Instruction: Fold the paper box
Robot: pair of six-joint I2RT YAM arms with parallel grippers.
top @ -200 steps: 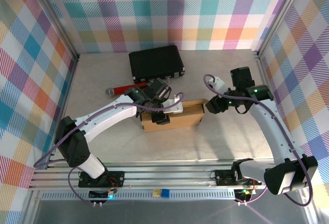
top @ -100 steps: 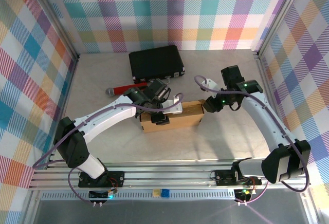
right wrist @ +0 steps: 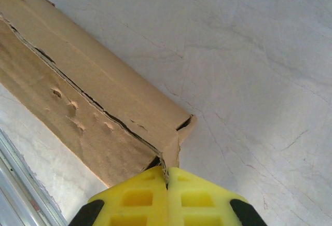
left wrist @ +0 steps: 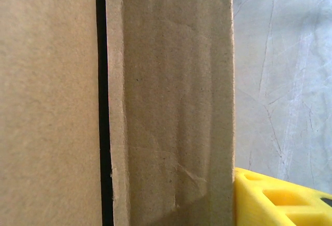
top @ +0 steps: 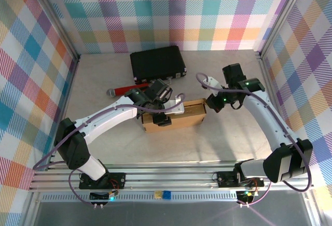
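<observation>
The brown paper box [top: 179, 116] lies mid-table as an open-topped shallow block. In the right wrist view the paper box [right wrist: 78, 88] has dented faces and a dark seam along its long edge. My right gripper [top: 210, 103] is at the box's right end; its yellow fingers [right wrist: 135, 200] are pressed together on the cardboard corner, right gripper [right wrist: 167, 177]. My left gripper [top: 163, 113] sits over the box's left part. There, cardboard of the paper box [left wrist: 171, 107] fills most of the left wrist view, one yellow finger [left wrist: 275, 200] shows beside it, and the other is hidden.
A black hard case [top: 158, 65] lies behind the box, and a red-handled tool [top: 122, 90] lies at its left. Checked walls close in the left, back and right sides. The aluminium rail [top: 171, 177] runs along the near edge. Bare tabletop [right wrist: 249, 70] lies right of the box.
My right arm swung left and back, bringing its gripper onto the box's right corner. The left arm and the box have stayed put.
</observation>
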